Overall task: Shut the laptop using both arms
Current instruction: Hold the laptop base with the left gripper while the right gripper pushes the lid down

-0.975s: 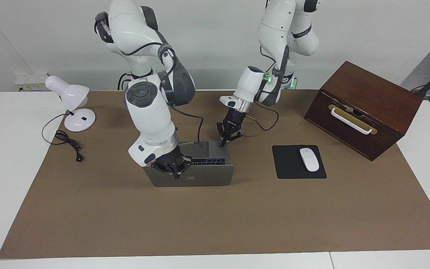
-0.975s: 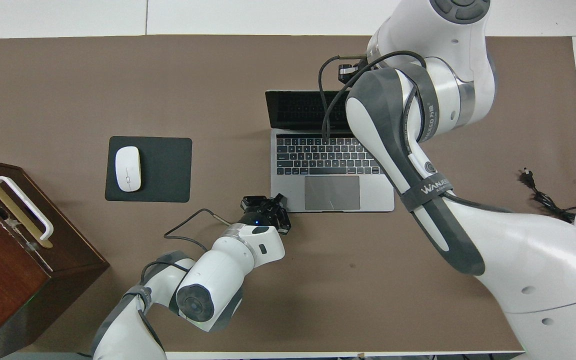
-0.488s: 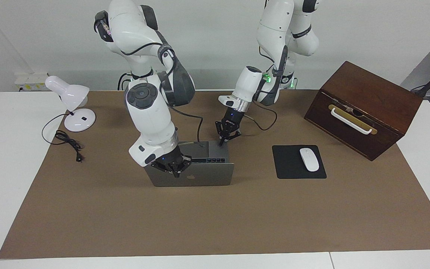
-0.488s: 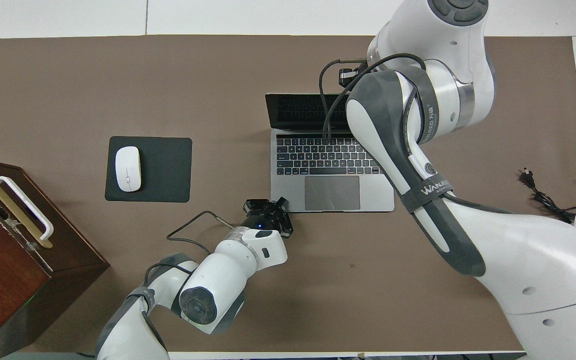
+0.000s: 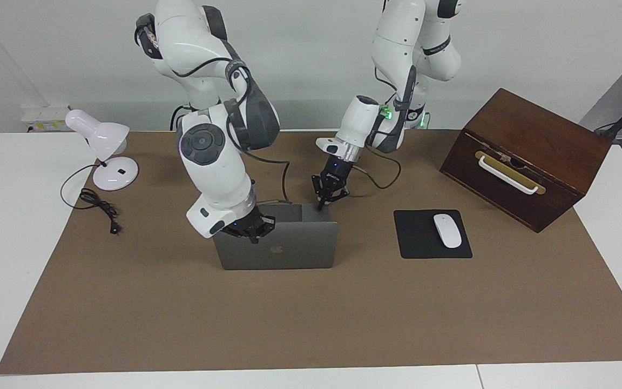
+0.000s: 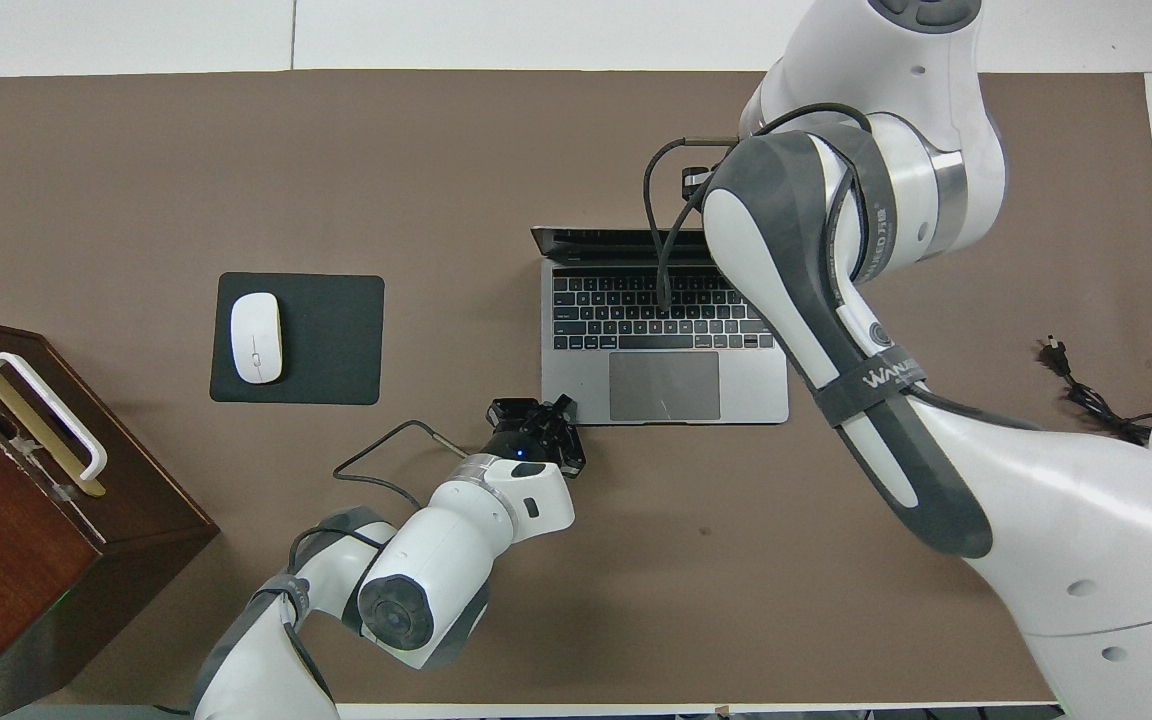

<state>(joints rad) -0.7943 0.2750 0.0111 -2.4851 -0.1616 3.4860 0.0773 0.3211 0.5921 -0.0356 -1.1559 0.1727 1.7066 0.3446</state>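
Observation:
The silver-grey laptop (image 5: 289, 253) stands open in the middle of the table, its lid about upright, with the apple logo showing in the facing view. In the overhead view the lid (image 6: 601, 240) is almost edge-on above the black keyboard and grey trackpad (image 6: 664, 385). My right gripper (image 5: 247, 231) is at the lid's top edge, toward the right arm's end. In the overhead view my right arm hides it. My left gripper (image 5: 322, 204) is shut, tip down on the base's corner nearest the robots; it also shows in the overhead view (image 6: 548, 408).
A white mouse (image 5: 447, 230) lies on a black mouse pad (image 5: 413, 237) beside the laptop, toward the left arm's end. A brown wooden box (image 5: 527, 156) with a white handle stands past it. A white desk lamp (image 5: 103, 148) and its cord (image 5: 97, 205) sit at the right arm's end.
The lid has swung up from leaning back to about upright, and now hides the keyboard in the facing view. My right gripper has moved with its top edge. My left gripper has hardly moved.

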